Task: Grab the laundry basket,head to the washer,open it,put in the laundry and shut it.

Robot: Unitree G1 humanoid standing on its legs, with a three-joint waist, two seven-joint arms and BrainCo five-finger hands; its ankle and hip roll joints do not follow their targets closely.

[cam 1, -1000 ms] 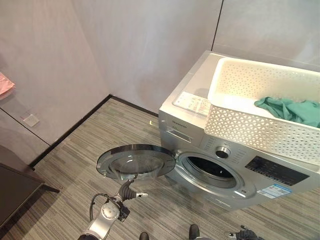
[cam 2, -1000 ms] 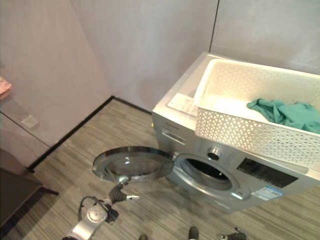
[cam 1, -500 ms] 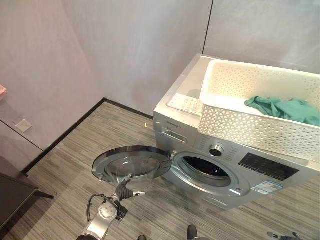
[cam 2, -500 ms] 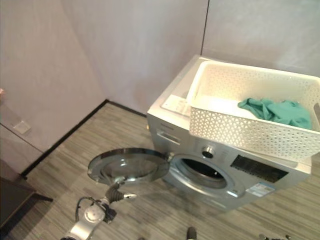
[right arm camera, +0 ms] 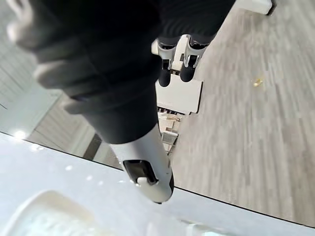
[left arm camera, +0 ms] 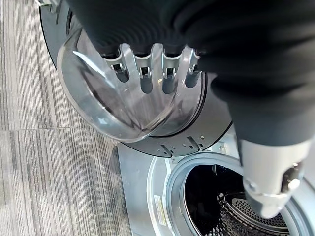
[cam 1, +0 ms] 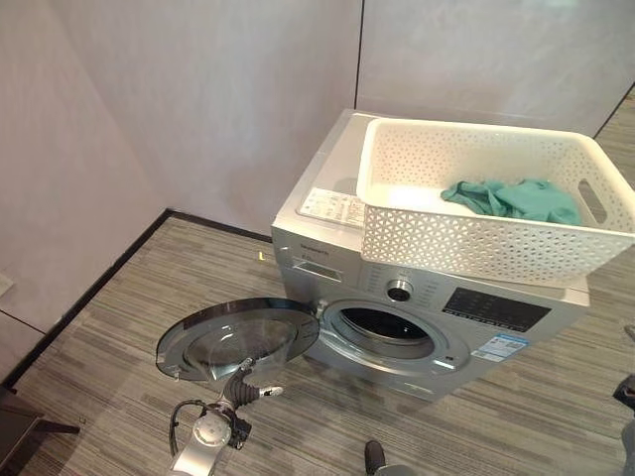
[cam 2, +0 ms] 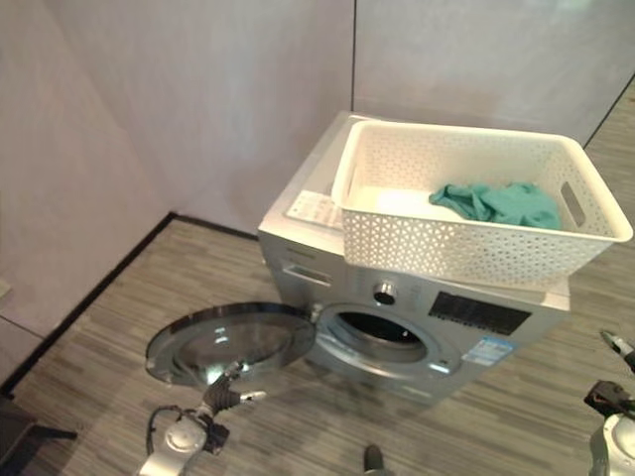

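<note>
Laundry: we see a teal garment [cam 1: 514, 197] lying in the white perforated laundry basket [cam 1: 466, 241], toward its right end; nothing of it is in the drum yet.
Basket: it sits on top of the silver front-loading washer [cam 1: 322, 253], covering most of the lid and overhanging the front edge a little.
Washer door: the round glass door [cam 1: 238, 337] is swung fully open to our left, nearly level, and the drum opening [cam 1: 382, 327] is dark and clear.
Left hand: our left hand [cam 1: 246, 386] hangs low just below the open door; in the left wrist view its fingers [left arm camera: 146, 81] are straight and loosely spread, close to the glass bowl and holding nothing.
Right hand: our right hand [cam 2: 617, 369] shows at the right edge, well apart from the washer; in its own wrist view the fingers [right arm camera: 173, 73] look relaxed and empty.
Step in hand: we judge the opening done and the loading about to begin.
Next move: we would raise a hand to the basket, pinch the teal garment, and carry it down into the drum before swinging the door shut.
</note>
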